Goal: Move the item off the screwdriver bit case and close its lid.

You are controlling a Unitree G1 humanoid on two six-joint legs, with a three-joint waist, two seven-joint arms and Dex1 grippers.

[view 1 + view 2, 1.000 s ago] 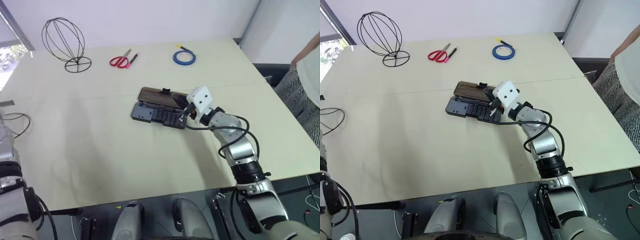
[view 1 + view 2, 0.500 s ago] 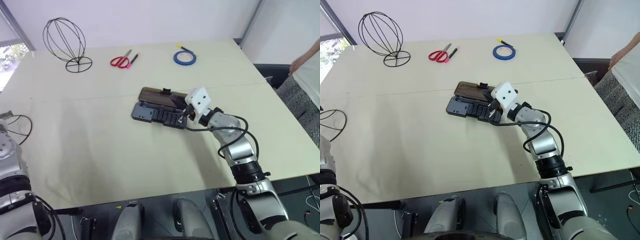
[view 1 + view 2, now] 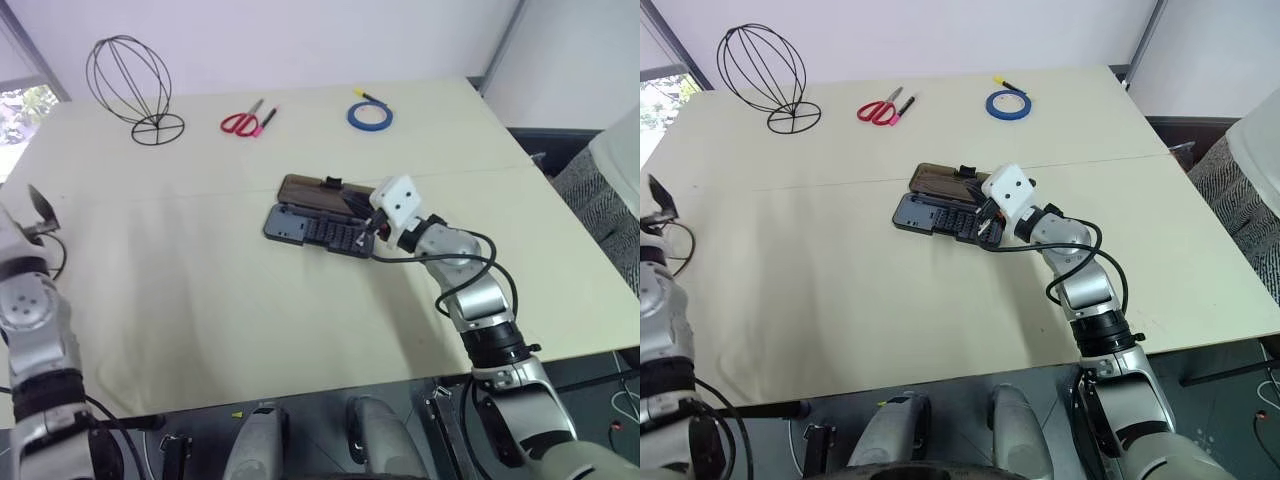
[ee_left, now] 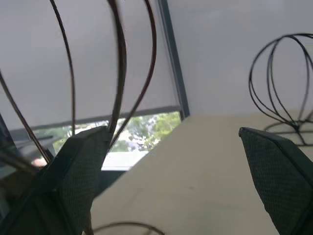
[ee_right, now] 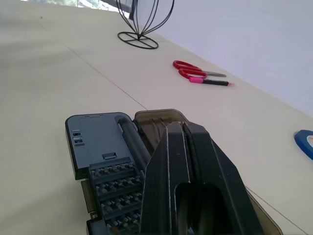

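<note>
The left gripper (image 4: pixel 181 181), now spread wide, has come into view at the table's (image 3: pixel 200 300) left edge. The wire cage (image 3: pixel 130 88) stands in the far-left corner, off the bit case (image 3: pixel 312 228). The lid (image 3: pixel 312 192) lies open; the shut right gripper (image 5: pixel 190 196) hovers above it, with open tabletop around.

Thin dark wire cage (image 3: pixel 128 88), matt dark grey plastic case (image 3: pixel 312 231), glossy translucent smoky-brown plastic lid (image 3: pixel 315 194), smooth matt cream tabletop (image 3: pixel 200 290), red plastic-handled metal scissors (image 3: pixel 243 120), blue tape roll (image 3: pixel 369 115)
</note>
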